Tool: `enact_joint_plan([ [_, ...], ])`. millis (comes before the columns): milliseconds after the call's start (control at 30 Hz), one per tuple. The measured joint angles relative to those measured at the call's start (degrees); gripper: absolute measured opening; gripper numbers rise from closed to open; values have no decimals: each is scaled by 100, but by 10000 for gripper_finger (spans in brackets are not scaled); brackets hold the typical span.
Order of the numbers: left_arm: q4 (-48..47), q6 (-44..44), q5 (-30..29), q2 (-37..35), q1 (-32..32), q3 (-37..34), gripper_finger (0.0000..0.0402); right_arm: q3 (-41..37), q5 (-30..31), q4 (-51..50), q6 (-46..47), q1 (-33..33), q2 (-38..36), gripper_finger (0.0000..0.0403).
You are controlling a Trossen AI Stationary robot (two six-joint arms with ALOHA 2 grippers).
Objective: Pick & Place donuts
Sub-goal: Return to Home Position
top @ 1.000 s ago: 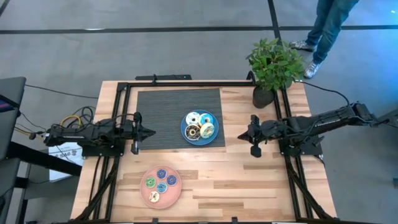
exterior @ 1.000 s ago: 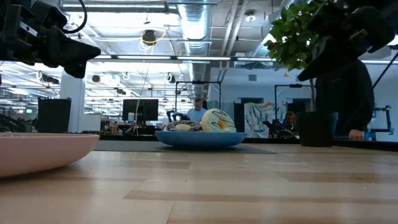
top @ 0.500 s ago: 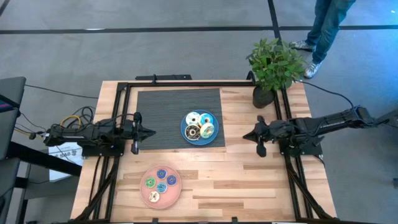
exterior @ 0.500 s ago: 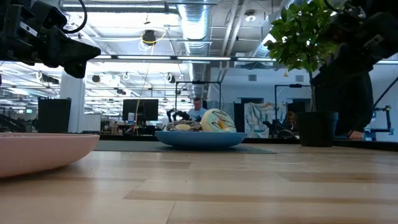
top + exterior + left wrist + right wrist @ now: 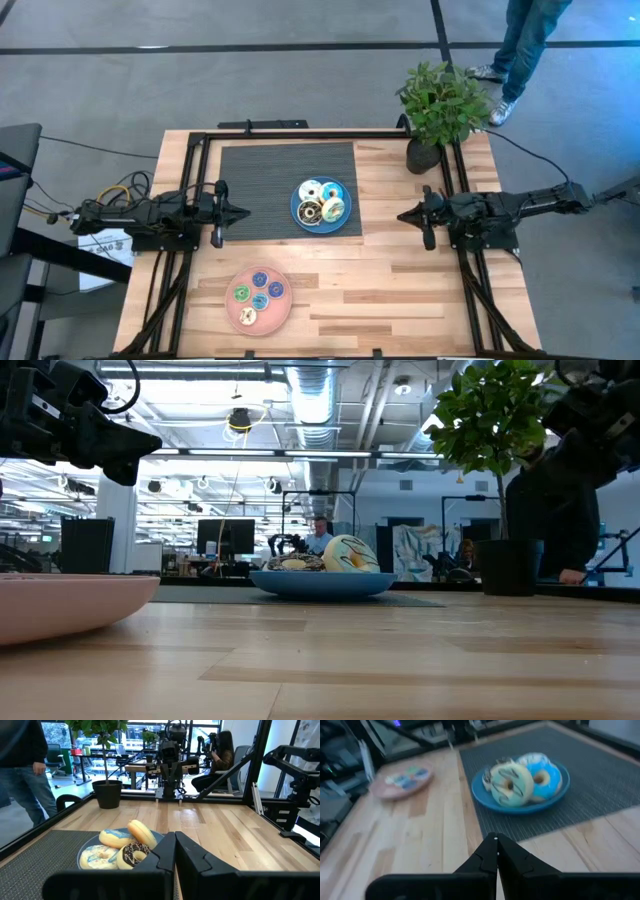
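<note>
From the high view, four large donuts crowd the blue plate on the dark mat. Five small donuts lie flat on the pink plate, nearer the table's front edge. The left claw and right claw hang at opposite sides, well apart from both plates.

In the low view, one large donut props up on edge above the blue plate's rim.

The left wrist view shows its claw pinched closed on nothing, with the large donuts overlapping beyond it.

The right wrist view shows that claw likewise closed and empty. The rings look like light, stiff toys with a smooth glaze that may slip. The best hold is probably across one side of the ring, with a finger through the hole.
</note>
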Motion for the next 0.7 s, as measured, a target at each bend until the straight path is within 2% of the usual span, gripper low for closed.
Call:
enact_joint_plan([
  [400,0,0,0,0,0,0,0,-429,-111,256,-616,-63,-1642,0],
  [533,0,0,-1,-1,-1,0,0,-470,-185,406,-829,-128,-1660,0],
  [700,0,0,-2,-2,0,0,0,-488,-613,720,-1098,-134,-1658,0],
])
